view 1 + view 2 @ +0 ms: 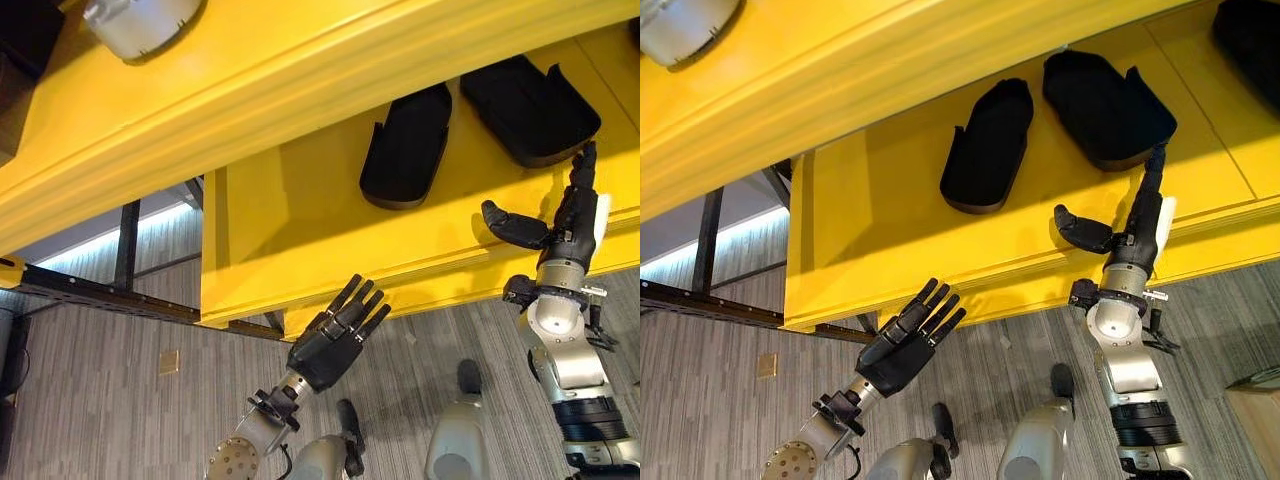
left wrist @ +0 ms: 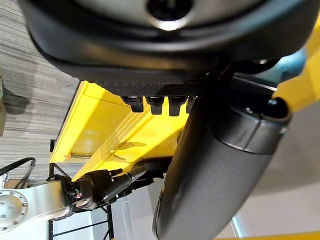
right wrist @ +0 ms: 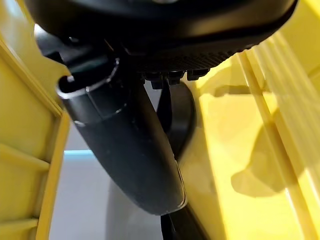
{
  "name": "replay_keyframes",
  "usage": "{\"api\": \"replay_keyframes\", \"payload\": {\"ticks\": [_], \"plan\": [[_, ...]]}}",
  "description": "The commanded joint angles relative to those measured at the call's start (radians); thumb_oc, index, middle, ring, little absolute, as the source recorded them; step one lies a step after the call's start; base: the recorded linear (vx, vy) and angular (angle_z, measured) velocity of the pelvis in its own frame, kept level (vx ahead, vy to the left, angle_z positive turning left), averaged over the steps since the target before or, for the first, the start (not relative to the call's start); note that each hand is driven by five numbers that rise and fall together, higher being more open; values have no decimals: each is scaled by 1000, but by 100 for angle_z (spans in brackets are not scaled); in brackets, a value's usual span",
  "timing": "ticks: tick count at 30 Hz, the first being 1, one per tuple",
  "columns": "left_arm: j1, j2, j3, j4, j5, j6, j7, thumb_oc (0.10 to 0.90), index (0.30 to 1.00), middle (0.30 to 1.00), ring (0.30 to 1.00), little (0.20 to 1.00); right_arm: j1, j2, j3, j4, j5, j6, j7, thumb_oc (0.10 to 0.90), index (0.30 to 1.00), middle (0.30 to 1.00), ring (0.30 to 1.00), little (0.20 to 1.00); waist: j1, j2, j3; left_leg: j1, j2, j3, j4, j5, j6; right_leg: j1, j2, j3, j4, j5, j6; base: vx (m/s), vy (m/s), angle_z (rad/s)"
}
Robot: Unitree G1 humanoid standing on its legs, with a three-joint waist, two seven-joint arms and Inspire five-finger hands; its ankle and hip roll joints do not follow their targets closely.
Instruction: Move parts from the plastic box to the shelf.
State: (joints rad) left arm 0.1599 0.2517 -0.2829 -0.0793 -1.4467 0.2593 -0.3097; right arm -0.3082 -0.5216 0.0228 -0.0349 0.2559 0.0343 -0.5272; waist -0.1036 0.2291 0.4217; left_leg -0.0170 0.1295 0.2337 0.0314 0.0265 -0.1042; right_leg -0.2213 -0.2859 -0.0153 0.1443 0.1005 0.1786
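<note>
With two black parts [image 1: 990,145] [image 1: 1105,110] already on the yellow shelf [image 1: 890,230], we judge our straight-fingered right hand [image 1: 1137,225], touching one, and empty, straight-fingered left hand [image 1: 905,345] free for more.

Two black moulded plastic parts, elongated shell shape w/ raised rims, lie side by side on yellow metal shelf [image 1: 890,215]: narrower part [image 1: 987,145] at left, wider part [image 1: 1102,98] at right, slightly apart.
</note>
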Motion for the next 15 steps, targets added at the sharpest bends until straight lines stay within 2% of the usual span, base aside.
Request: {"api": "replay_keyframes", "payload": {"ticks": [1,2,4,7,12,15], "plan": [[-21,11,9,-112,-39,-27,-63,900,1000,1000,1000,1000,-155,-19,9,-130,0,-23,30,900,1000,1000,1000,1000,18,-48,-43,-29,40,-27,60,-15,30,22,-21,-38,187,-175,-38,-2,-40,15],[-22,11,9,-111,-36,-23,-61,900,1000,1000,1000,1000,-172,-20,16,-119,-10,-18,32,900,1000,1000,1000,1000,22,-49,-40,-30,39,-30,63,-17,31,23,-21,-38,191,-177,-39,2,-115,22],[-30,35,5,-100,-29,4,-73,900,1000,1000,1000,1000,-286,-41,44,-32,-70,43,47,900,1000,1000,1000,1000,57,-48,-24,-57,33,-61,92,-20,31,3,-18,-48,249,-207,-52,-41,-186,30],[-42,50,-3,-99,-18,23,-80,900,1000,1000,1000,1000,-385,-86,44,65,-104,61,46,900,1000,1000,1000,1000,88,-47,-4,-89,32,-84,114,-18,30,-25,-13,-60,303,-233,-66,-93,-170,29],[-54,74,-11,-113,6,42,-88,900,1000,1000,1000,1000,-501,-152,43,211,-32,79,44,900,1000,1000,1000,1000,127,-47,34,-141,28,-111,153,-18,27,-76,-3,-75,385,-268,-86,-106,-143,16],[-55,89,-10,-124,19,41,-87,900,1000,1000,1000,1000,-563,-186,44,316,78,77,-15,900,1000,1000,1000,1000,143,-47,60,-168,21,-126,175,-21,27,-105,-3,-79,435,-293,-91,-125,-153,10]]}}
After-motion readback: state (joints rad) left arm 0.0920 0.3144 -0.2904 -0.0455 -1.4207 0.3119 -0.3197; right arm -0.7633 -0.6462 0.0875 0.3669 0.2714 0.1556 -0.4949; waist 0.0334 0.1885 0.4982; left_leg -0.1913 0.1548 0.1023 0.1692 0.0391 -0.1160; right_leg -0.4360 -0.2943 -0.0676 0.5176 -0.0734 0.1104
